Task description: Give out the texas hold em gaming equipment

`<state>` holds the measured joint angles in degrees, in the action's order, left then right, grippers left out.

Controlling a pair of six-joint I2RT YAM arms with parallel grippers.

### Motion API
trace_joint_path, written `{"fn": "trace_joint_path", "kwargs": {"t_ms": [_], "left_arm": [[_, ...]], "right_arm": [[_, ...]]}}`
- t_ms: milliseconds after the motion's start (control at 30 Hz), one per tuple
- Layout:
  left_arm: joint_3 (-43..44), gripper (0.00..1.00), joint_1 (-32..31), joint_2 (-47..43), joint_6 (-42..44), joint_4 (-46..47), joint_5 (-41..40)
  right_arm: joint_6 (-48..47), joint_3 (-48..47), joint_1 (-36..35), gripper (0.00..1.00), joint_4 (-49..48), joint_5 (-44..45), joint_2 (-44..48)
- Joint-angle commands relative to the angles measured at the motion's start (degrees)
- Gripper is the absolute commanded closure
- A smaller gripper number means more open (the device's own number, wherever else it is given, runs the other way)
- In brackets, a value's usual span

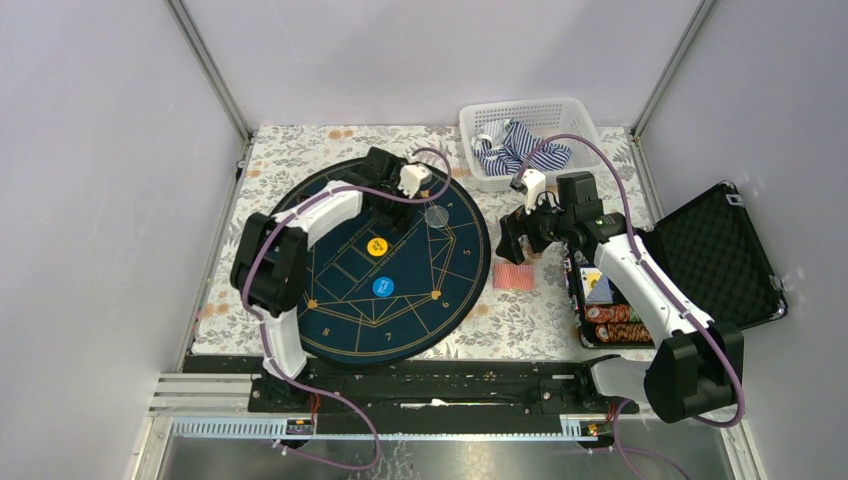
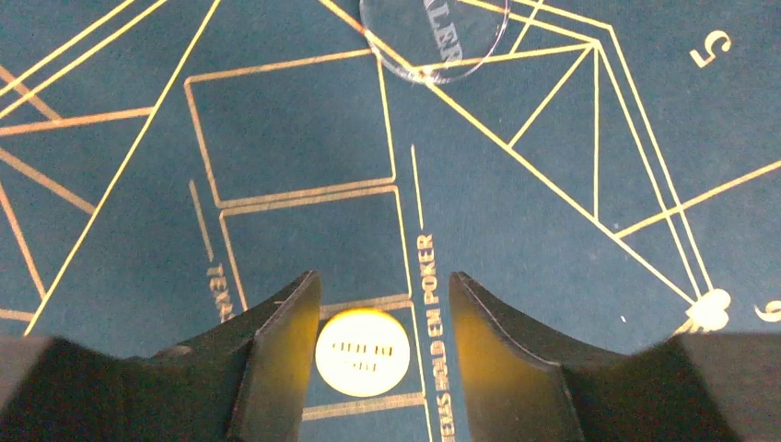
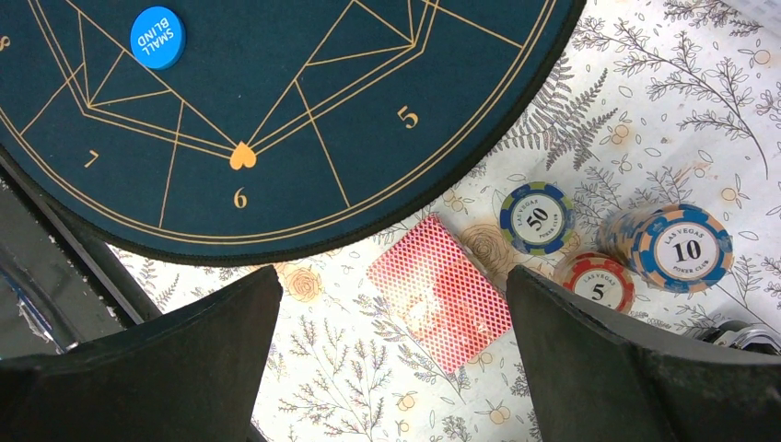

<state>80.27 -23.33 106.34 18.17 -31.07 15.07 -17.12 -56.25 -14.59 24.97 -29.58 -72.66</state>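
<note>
On the round navy mat [image 1: 340,320] lie an orange disc [image 1: 377,246], a blue disc [image 1: 383,287] and a clear round disc [image 1: 436,214]. My left gripper [image 1: 418,195] hovers over the mat's far part. In the left wrist view its jaws [image 2: 383,281] stand apart, and the orange disc [image 2: 361,353] lies flat on the mat between them, ungripped. The red-backed playing cards [image 1: 514,277] lie on the floral cloth right of the mat. My right gripper [image 3: 394,276] is open above the cards [image 3: 440,293]. Short chip stacks marked 50 [image 3: 537,217], 5 [image 3: 597,280] and 10 [image 3: 681,247] stand beside them.
An open black case [image 1: 715,255] at the right holds more chips [image 1: 615,325]. A white basket [image 1: 530,110] with striped cloth stands at the back. In the right wrist view the blue disc [image 3: 157,37] lies on the mat [image 3: 276,92]. Grey walls enclose the table.
</note>
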Motion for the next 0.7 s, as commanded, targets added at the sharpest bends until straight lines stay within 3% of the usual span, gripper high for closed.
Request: {"fn": "trace_joint_path", "kwargs": {"t_ms": [0, 267, 667], "left_arm": [[4.5, 0.45, -2.3, 4.6, 0.3, 5.7, -3.3], [9.4, 0.57, -4.8, 11.7, -1.0, 6.7, -4.2], [14.3, 0.63, -5.1, 17.8, -2.7, 7.3, -4.3]], "right_arm": [[-0.5, 0.2, 0.4, 0.00, -0.9, 0.2, 2.2], [-0.7, 0.2, 0.4, 0.00, -1.0, 0.6, 2.1], [-0.9, 0.3, 0.4, 0.00, -1.1, 0.9, 1.8]]}}
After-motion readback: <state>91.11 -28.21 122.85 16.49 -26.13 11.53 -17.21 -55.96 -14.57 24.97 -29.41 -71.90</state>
